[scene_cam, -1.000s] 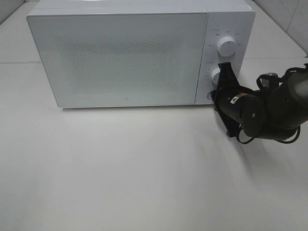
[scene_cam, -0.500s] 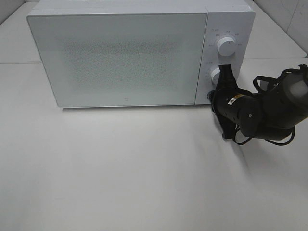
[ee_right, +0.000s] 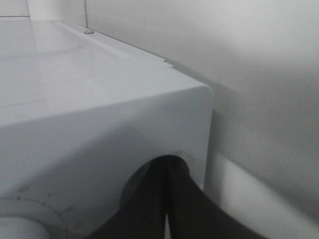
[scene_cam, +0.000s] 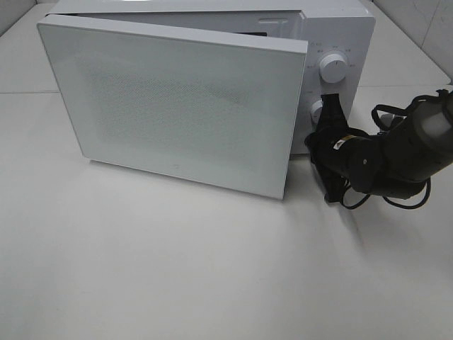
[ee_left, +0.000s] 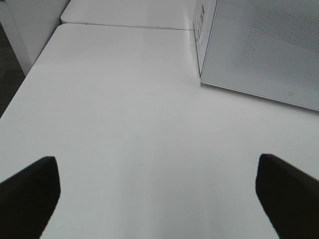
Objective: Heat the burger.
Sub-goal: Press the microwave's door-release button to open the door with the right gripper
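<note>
A boxy white microwave (scene_cam: 340,28) with smooth glossy walls stands on a matte white table (scene_cam: 212,269). Its flat rectangular door (scene_cam: 177,106), a pale panel with a fine speckled mesh across its middle, stands ajar: hinged at the microwave's left edge, its free edge has swung out clear of the control panel, leaving a dark wedge-shaped gap along the top. On the panel at the microwave's right side sit two round white knobs, the upper knob (scene_cam: 333,68) in full sight and the lower knob (scene_cam: 317,110) partly covered by the black right gripper (scene_cam: 312,143). Its jaws are closed flat against each other, holding nothing, their dark tapered tips set into a round recess low on the panel, near the microwave's rounded corner. The left gripper (ee_left: 155,164) hovers over bare table off the microwave's left front corner, its two blunt black fingers (ee_left: 30,191) spread wide and empty. Where the burger is cannot be told from these views.
</note>
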